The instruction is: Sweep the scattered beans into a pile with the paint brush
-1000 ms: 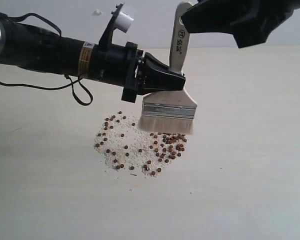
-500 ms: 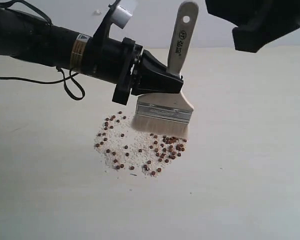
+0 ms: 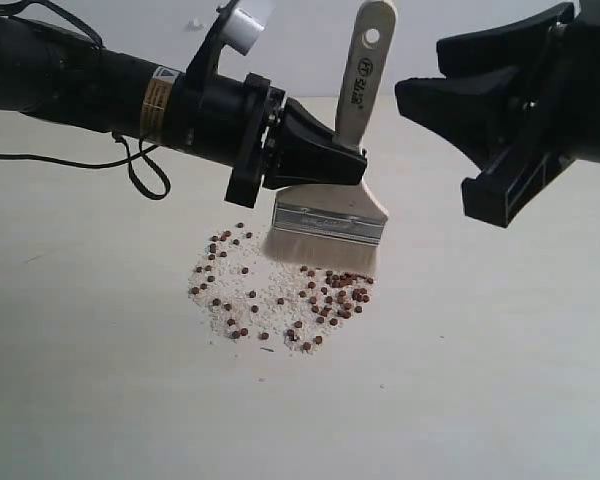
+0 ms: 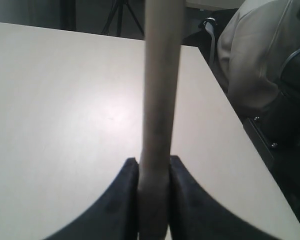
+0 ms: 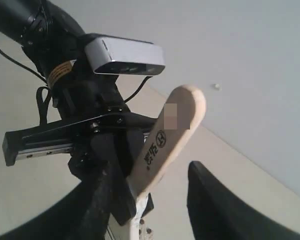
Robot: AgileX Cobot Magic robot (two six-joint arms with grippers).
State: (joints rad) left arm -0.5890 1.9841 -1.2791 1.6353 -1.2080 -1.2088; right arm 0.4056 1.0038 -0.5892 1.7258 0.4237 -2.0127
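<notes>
A: Far along yet?

B: Hardly; early, by the look of it. Gripping the flat wide paint brush (image 3: 332, 215) of pale unpainted wood, silver metal ferrule and whitish bristles with the black left gripper (image 3: 330, 165), clamped tight on the handle just above the ferrule. Held nearly upright, bristle tips down at the upper right edge of the spill as seen from the exterior camera. Well clear of the surface, not touching it.

A: And the tiny round reddish-brown beans (image 3: 280, 295)?

B: Spread in a loose patch on the pale beige table (image 3: 500, 350), mixed with fine whitish crumbs. Denser on the right, just beside the bristles; thin and scattered toward the left and the lower edge. No compact mound to speak of.

A: And the black right gripper (image 3: 450, 150)?

B: Hanging above the table, just to the right of the brush, jaws apart, holding nothing.

A: Left to do?

B: Most of it, probably: drawing in the strays from the left and lower edges, then tightening everything into one heap.
</notes>
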